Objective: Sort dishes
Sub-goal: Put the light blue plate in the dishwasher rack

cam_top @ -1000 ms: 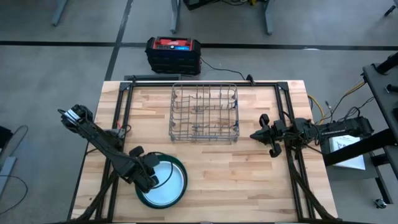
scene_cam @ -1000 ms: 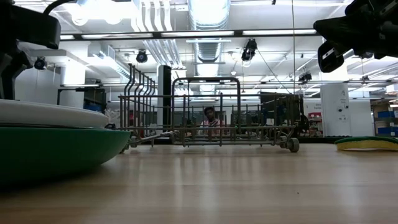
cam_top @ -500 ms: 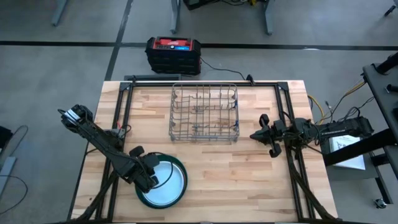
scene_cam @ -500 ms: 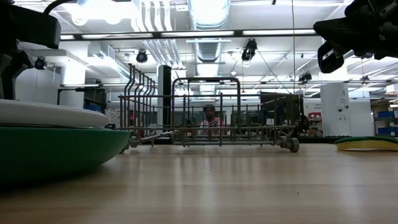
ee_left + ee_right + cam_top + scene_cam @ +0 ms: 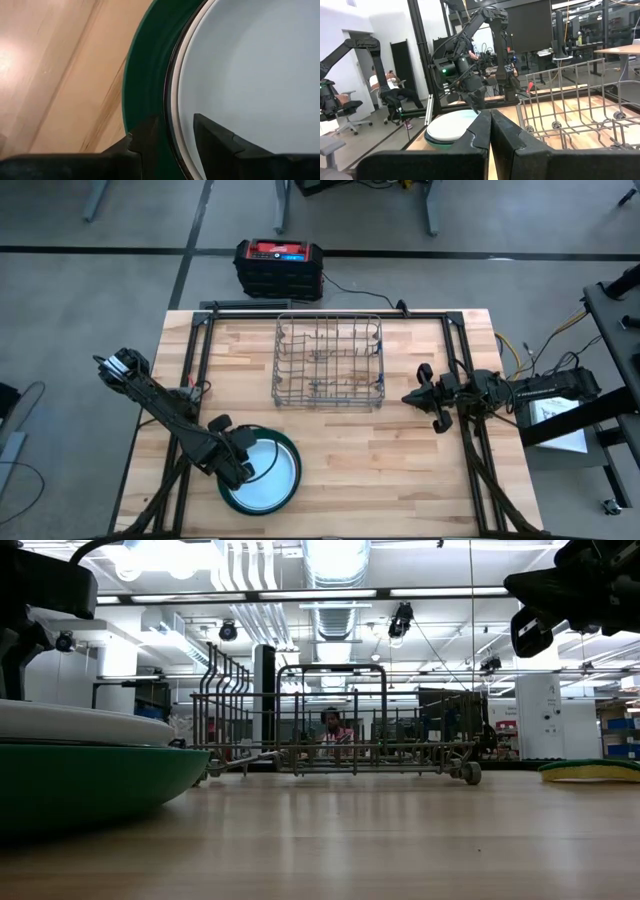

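Observation:
A stack of dishes sits near the table's front left. A large dark green plate is at the bottom, resting on the wood. Pale plates lie in it, white and pale blue. My left gripper points steeply down over the stack's left rim and is part open around the pale rim. My right gripper hangs shut and empty in the air, right of the grey wire rack. My left gripper has the pale plates' rim between its two fingers, coming from above and pointing steeply down. One finger stands outside the rim over the green plate's edge, the other inside on the pale blue surface. The stack stays flat on the table.
The wire rack stands at the table's far middle, with no dishes in it. A yellow-green sponge lies at the right. A black and red box sits on the floor beyond the far edge. Bare wood spreads right of the stack.

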`<state>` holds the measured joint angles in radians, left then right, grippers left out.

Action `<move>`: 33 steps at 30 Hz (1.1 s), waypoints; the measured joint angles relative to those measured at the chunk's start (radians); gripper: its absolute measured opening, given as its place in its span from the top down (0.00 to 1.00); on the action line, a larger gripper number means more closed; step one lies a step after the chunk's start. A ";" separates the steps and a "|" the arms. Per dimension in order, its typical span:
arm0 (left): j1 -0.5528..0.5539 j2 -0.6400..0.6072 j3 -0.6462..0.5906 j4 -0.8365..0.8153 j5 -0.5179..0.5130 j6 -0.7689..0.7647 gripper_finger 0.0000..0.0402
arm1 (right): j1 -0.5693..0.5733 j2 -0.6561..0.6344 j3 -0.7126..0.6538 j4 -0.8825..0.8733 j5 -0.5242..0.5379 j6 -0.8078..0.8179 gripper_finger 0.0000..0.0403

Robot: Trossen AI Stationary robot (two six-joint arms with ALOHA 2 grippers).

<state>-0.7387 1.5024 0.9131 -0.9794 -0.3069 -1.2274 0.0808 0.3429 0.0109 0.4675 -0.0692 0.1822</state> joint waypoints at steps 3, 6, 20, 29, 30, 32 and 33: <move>0.000 0.000 0.000 0.000 0.000 0.000 0.72 | 0.000 0.000 0.000 0.000 0.000 0.000 1.00; 0.000 0.000 0.000 -0.001 0.000 0.000 0.72 | 0.000 0.000 0.000 0.000 0.000 0.000 1.00; 0.000 0.000 0.000 -0.004 0.000 0.000 0.72 | 0.000 0.000 0.000 0.000 0.000 0.000 1.00; 0.000 0.000 0.000 -0.004 0.000 0.006 0.76 | 0.000 0.000 0.000 0.000 0.000 -0.002 1.00; 0.000 0.000 0.000 -0.004 0.000 0.006 0.79 | 0.000 0.000 0.000 0.000 0.000 -0.002 1.00; 0.001 0.000 0.000 -0.004 0.000 0.006 0.86 | 0.000 0.000 0.000 0.000 0.000 -0.004 1.00; 0.001 0.000 0.000 -0.004 0.000 0.006 0.89 | 0.000 0.000 0.000 0.000 0.000 -0.005 1.00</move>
<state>-0.7380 1.5024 0.9131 -0.9839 -0.3070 -1.2209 0.0810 0.3428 0.0109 0.4679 -0.0692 0.1776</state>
